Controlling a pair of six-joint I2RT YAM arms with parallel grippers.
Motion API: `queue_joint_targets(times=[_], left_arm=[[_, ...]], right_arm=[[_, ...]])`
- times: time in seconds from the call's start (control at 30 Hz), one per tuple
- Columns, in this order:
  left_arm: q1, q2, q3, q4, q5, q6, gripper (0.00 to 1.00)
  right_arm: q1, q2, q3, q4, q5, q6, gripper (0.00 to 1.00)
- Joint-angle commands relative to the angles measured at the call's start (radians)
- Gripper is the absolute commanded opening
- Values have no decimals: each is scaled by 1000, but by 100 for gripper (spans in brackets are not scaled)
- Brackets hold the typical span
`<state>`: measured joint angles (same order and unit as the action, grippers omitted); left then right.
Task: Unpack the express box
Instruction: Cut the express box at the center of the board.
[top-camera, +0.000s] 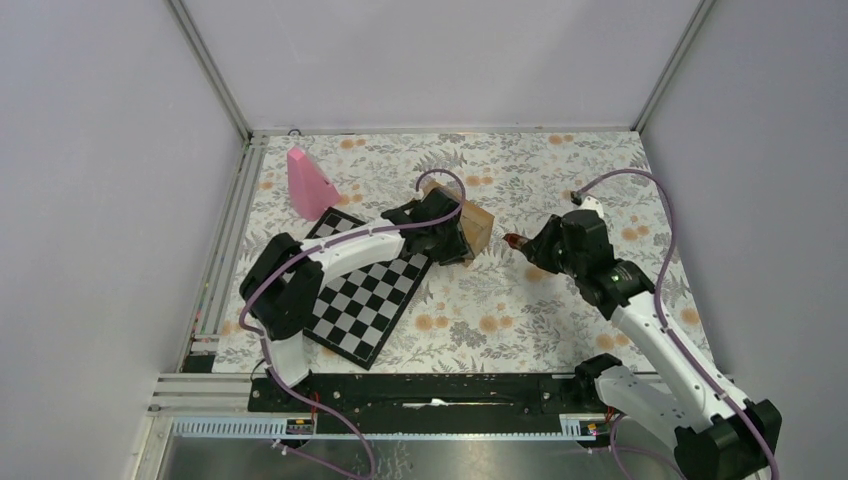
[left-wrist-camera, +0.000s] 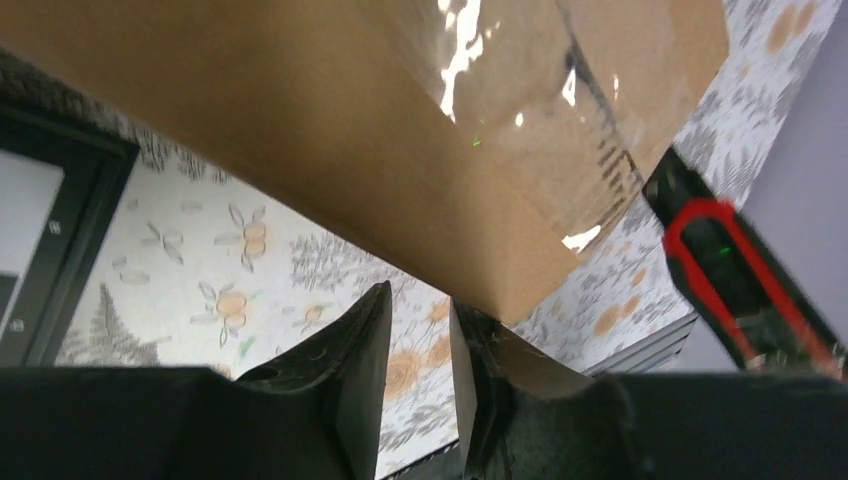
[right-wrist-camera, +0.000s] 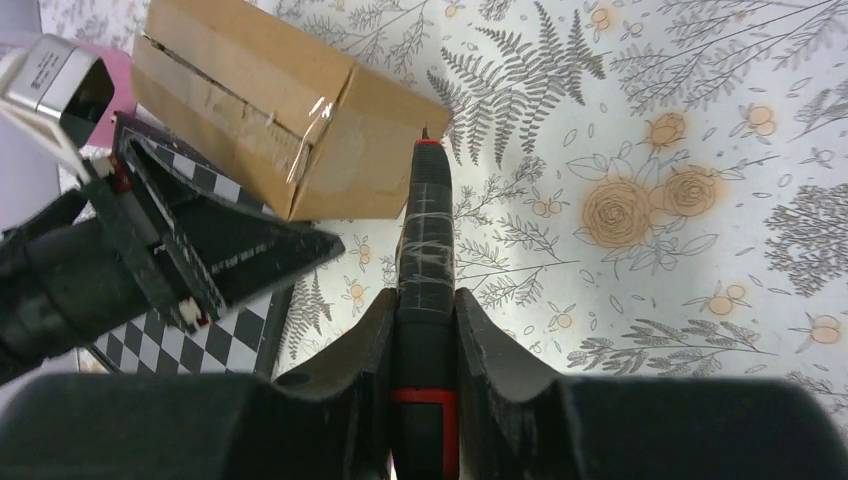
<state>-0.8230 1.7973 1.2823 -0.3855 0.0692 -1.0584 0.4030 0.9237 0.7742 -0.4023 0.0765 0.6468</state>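
Showing, from above, the express box (top-camera: 478, 228) near the middle of a floral tabletop (top-camera: 560, 170), just beside the far right end of a chessboard (top-camera: 370, 290) and turned at an angle to the tabletop's edges. Showing clear tape (right-wrist-camera: 300, 140) running along the box's top seam and over one end. Placing a pink cone (top-camera: 308, 185) at the back left, well apart from the box.

Reaching in from the left with the left gripper (top-camera: 452, 238), right against the box's left side. Holding its fingers (left-wrist-camera: 365, 350) close together with only a narrow gap, with patterned cloth showing through that gap and a lower corner of the box hanging just above them. Not possible to tell whether any cardboard is being pinched.

Clamping the right gripper (right-wrist-camera: 425, 295) on a black cutter (right-wrist-camera: 425, 220) with red trim, fingers tight on both sides of its body. Pointing the cutter's tip toward the box's right end, just beside it, with touching or not being impossible to tell.
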Motion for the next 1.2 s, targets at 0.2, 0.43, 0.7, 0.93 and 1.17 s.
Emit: queue_joint_targets(times=[0.2, 0.43, 0.7, 0.93, 1.17], left_arm=[[61, -77, 79, 39, 11, 47, 32], [101, -174, 190, -187, -206, 174, 54], [214, -104, 281, -250, -254, 301, 85], [271, -51, 359, -276, -210, 423, 94], [304, -44, 314, -156, -91, 443, 94]], right_arm=[[-29, -268, -116, 89, 60, 134, 0], [-146, -293, -254, 327, -159, 209, 0], [-430, -232, -396, 677, -593, 325, 0], [-429, -226, -452, 743, -655, 393, 0], [-429, -149, -473, 803, -672, 427, 0]])
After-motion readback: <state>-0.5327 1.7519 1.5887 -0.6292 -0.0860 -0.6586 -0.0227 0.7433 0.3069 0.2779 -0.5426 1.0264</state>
